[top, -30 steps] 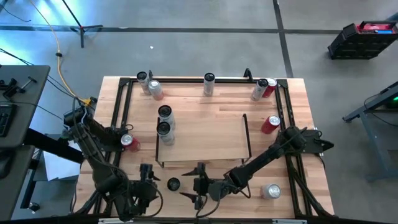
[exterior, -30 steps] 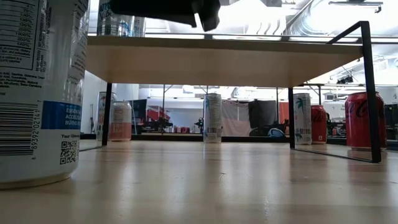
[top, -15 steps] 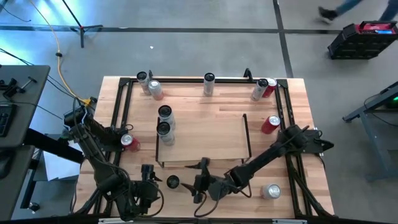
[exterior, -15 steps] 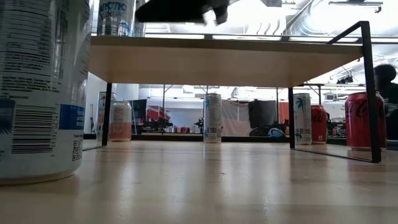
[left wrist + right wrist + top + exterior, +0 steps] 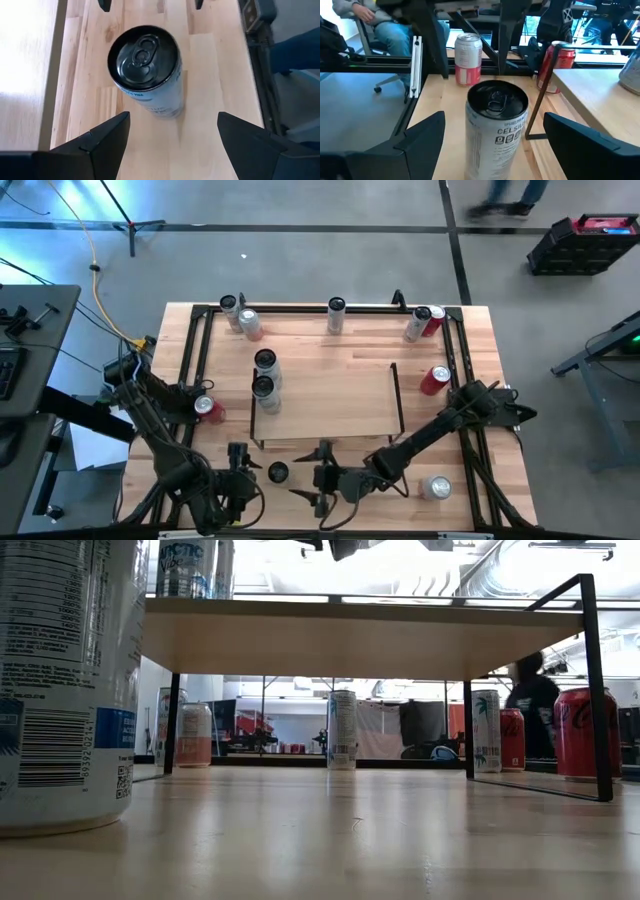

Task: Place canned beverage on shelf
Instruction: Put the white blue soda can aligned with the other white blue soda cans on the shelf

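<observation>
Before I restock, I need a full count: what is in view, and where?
table: one, light wood with black rails, centre
shelf: one, light-wood board with black wire ends, mid-table
shelf cans: two, silver, on the shelf's left end
far-edge cans: five, silver, white, pinkish and red, along the far rail
right-side can: one, red, on the table right of the shelf
left-side can: one, red and silver, left of the shelf
front can: one, white with a dark top, upright between the grippers
front-right can: one, silver, near corner
walking person: one, on the floor beyond the table
seated person: one, beside the table
left gripper: open, facing the front can
right gripper: open, facing the same can
</observation>
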